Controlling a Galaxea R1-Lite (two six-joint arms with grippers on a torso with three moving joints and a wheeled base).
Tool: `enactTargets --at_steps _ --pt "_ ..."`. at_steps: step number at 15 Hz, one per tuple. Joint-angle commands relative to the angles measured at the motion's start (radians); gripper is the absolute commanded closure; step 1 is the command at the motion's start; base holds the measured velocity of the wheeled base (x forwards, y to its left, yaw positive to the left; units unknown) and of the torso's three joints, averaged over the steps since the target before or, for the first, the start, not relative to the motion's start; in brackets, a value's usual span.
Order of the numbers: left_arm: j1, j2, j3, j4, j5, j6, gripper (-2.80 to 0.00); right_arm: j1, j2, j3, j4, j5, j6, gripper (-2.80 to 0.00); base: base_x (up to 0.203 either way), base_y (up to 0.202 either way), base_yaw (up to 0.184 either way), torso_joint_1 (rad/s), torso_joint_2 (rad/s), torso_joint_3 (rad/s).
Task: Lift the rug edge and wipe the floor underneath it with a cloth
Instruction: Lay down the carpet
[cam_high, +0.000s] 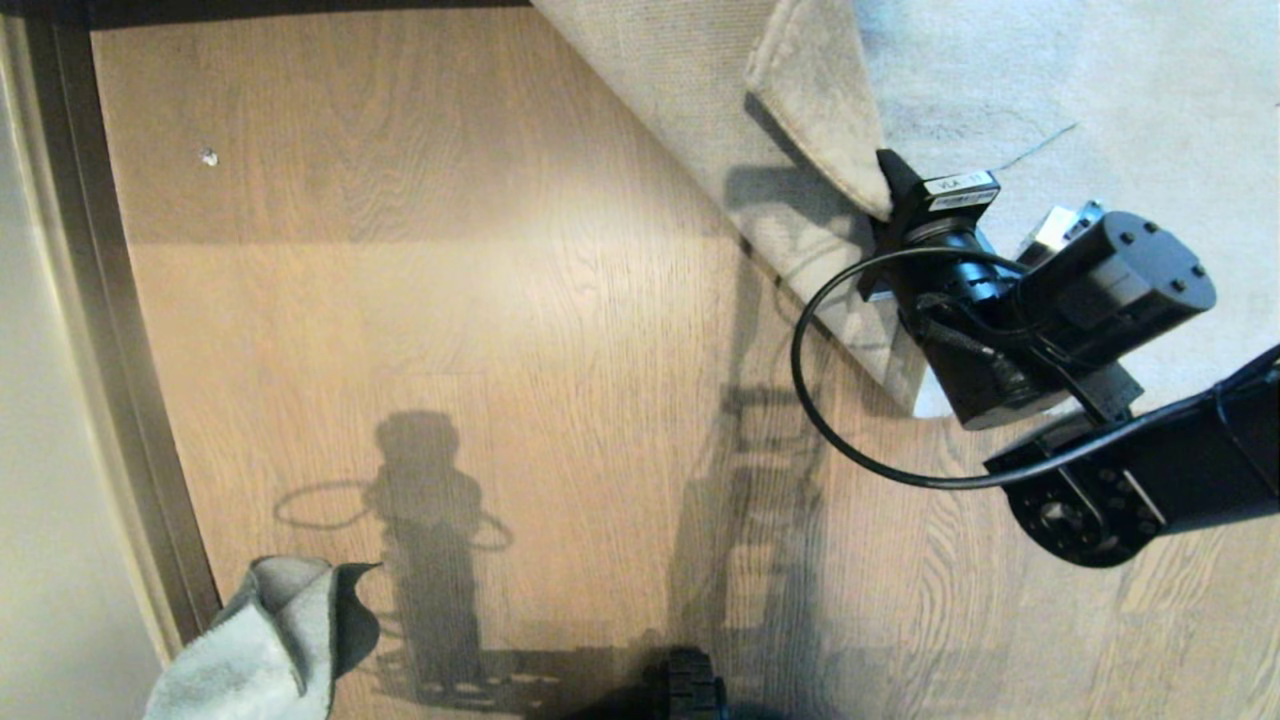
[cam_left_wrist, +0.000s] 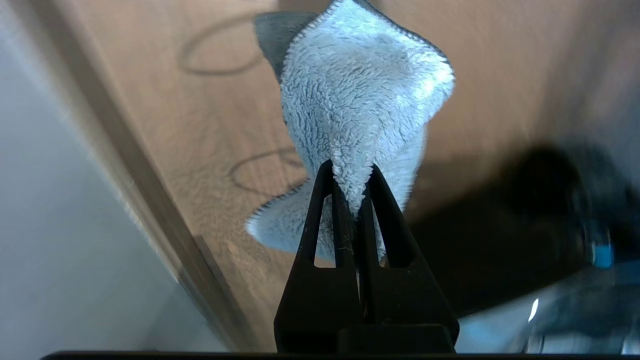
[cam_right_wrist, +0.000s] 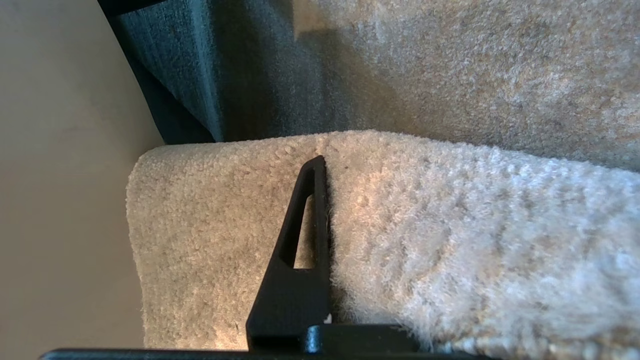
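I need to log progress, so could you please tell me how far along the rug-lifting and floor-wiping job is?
Done: the right gripper has the rug edge pinched and folded back, baring its woven backing and the floor beside it. In hand: the left gripper is shut on the cloth, held above the planks near the skirting. Left: bringing the cloth to the uncovered floor and wiping; whether any wiping has happened cannot be told.
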Motion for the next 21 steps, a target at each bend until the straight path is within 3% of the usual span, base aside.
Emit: enactTargets --at_steps 1,6,10,14,16,21 --pt "0.000 0.000 0.001 0.009 -0.019 0.024 0.00 0.000 0.006 -0.001 -0.047 -0.002 0.007 0.00 0.000 0.000 0.000 0.000 0.00 0.000" --pt "0.000 0.000 0.001 0.018 -0.013 -0.009 0.00 -0.001 0.016 -0.004 -0.047 -0.002 0.009 0.00 0.000 0.000 0.000 0.000 0.00 0.000" --pt "0.000 0.000 0.001 0.026 0.010 -0.121 0.00 0.001 0.019 -0.005 -0.047 -0.001 0.010 0.00 0.000 0.000 0.000 0.000 0.00 0.000" --pt "0.011 -0.004 0.001 0.026 0.010 -0.123 0.00 0.002 0.021 -0.005 -0.047 0.018 0.009 0.00 0.000 0.000 0.000 0.000 0.00 0.000" --pt "0.079 -0.030 0.001 0.026 0.010 -0.123 0.00 0.002 0.021 -0.005 -0.047 0.018 0.009 0.00 0.000 0.000 0.000 0.000 0.00 0.000" --pt "0.082 -0.274 0.001 0.026 0.010 -0.125 0.00 0.006 0.024 -0.010 -0.047 0.019 0.009 0.00 0.000 0.000 0.000 0.000 0.00 0.000"
